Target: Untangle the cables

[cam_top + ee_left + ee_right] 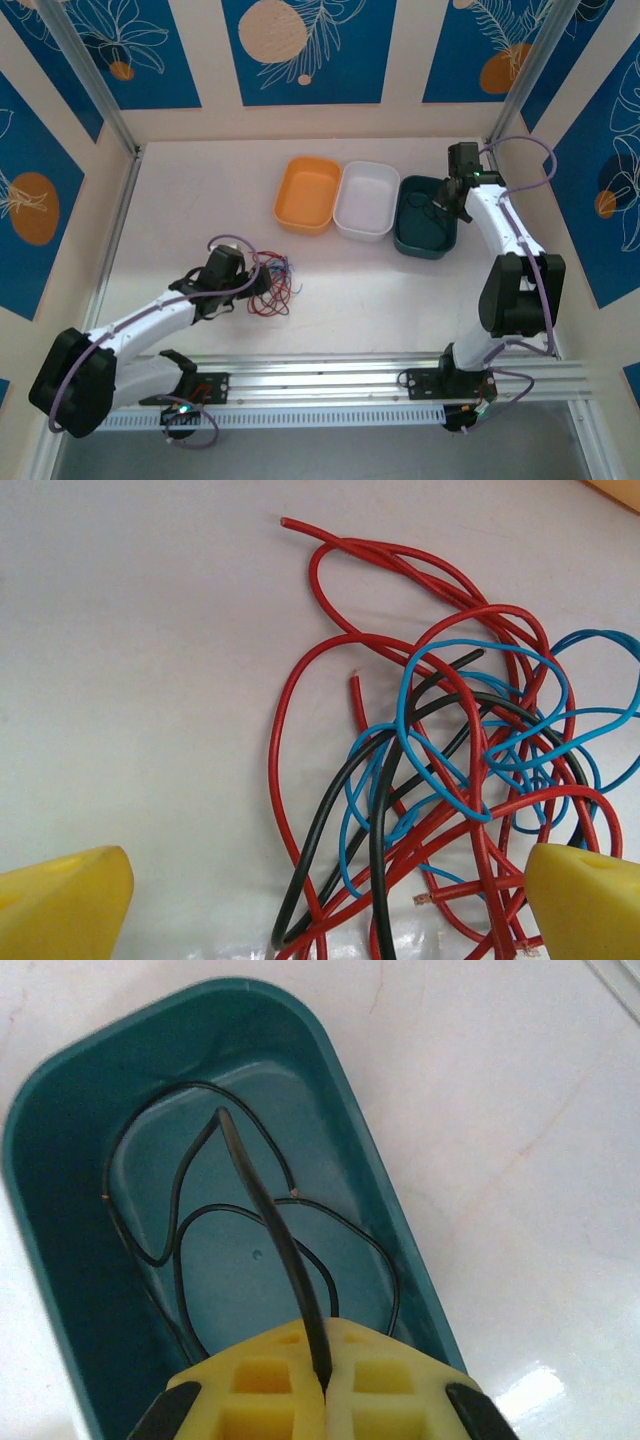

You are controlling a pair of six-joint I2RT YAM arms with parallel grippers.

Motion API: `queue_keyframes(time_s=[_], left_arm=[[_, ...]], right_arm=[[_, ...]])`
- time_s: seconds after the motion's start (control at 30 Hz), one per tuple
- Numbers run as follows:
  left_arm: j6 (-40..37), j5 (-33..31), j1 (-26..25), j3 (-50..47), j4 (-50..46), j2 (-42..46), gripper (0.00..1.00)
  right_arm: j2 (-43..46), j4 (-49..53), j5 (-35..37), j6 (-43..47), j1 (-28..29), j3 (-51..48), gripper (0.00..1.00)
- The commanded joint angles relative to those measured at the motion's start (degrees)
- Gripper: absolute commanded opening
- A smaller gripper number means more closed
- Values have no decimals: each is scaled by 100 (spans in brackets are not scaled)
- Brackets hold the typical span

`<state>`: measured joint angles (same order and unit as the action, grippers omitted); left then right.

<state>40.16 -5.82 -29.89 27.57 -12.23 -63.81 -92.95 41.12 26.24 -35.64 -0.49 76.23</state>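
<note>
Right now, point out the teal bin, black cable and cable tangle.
Teal bin [55, 1270]: right wrist view, left wall.
Black cable [263, 1210]: right wrist view, pinched strand.
Cable tangle [274, 745]: left wrist view, red loop.

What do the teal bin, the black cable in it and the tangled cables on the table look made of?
Teal bin: likely moulded plastic, smooth and semi-gloss; rounded corners, soft sheen.
Black cable: probably wire in matte rubbery insulation; it holds loose curves.
Tangled cables: similar, with glossy red, blue and black jackets; bare strands seem to show at a cut red end.
</note>
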Motion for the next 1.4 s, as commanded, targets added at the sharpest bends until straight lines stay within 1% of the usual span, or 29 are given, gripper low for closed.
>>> queue_keyframes(time_s=[0.0, 0.03, 0.2, 0.47, 0.53, 0.63, 0.73, 0.9, 1.1, 1.23, 1.37], left_arm=[[27, -163, 53, -55, -246, 164, 100], [24, -180, 53, -55, -264, 185, 100], [41, -257, 54, -68, -331, 319, 100], [42, -279, 57, -91, -308, 372, 100], [44, -279, 61, -86, -291, 369, 100], [58, -264, 60, -89, -280, 376, 100], [53, -245, 58, -66, -267, 398, 100], [73, -248, 62, 17, -290, 452, 100], [115, -218, 58, 39, -203, 497, 100], [148, -178, 61, 5, -66, 523, 100], [217, -120, 67, -50, 93, 570, 100]], right_arm=[[-193, -256, -237, 79, 29, -142, 0], [-250, -291, -296, 75, 39, -168, 0], [-485, -353, -581, 52, 49, -340, 6], [-799, -285, -768, 195, 58, -442, 6], [-920, -218, -761, 224, 58, -399, 7], [-1033, -112, -755, 291, 75, -298, 12], [-988, -15, -695, 368, 133, -212, 19], [-667, 248, -449, 430, 231, -82, 40], [-75, 539, -120, 398, 283, -83, 58], [439, 684, 3, 340, 320, -219, 66], [1057, 689, -195, 388, 463, -408, 68]])
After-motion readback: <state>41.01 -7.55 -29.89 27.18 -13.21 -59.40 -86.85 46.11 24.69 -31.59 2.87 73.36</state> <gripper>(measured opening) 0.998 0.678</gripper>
